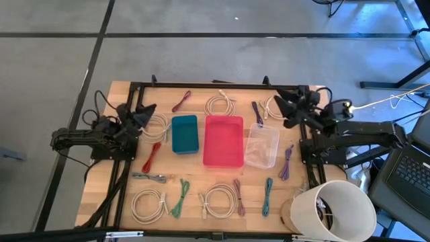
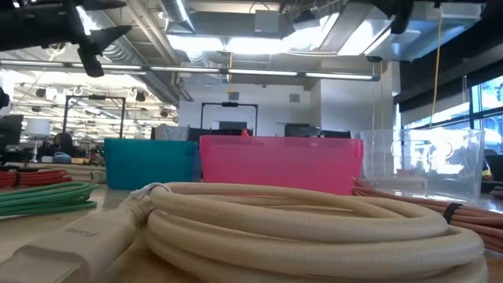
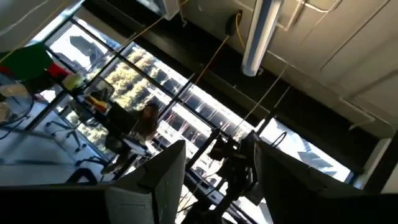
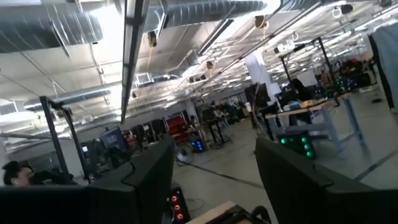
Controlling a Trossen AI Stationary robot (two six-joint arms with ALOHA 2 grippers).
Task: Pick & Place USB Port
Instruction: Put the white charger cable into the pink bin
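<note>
Cream cable (image 2: 314, 228), plug label unreadable; left pincer (image 1: 149, 109) & right pincer (image 1: 279, 102) both parted, gripping nothing.

**What I cannot make out**

From above, my cables (image 1: 220, 102) are too small for me to tell their plug ends; the white bucket (image 1: 339, 210) is cut by the frame's lower edge; at table height the cream cable coil (image 2: 299, 224) blocks most of the table; both my wrist cameras see only ceiling and room.
</note>
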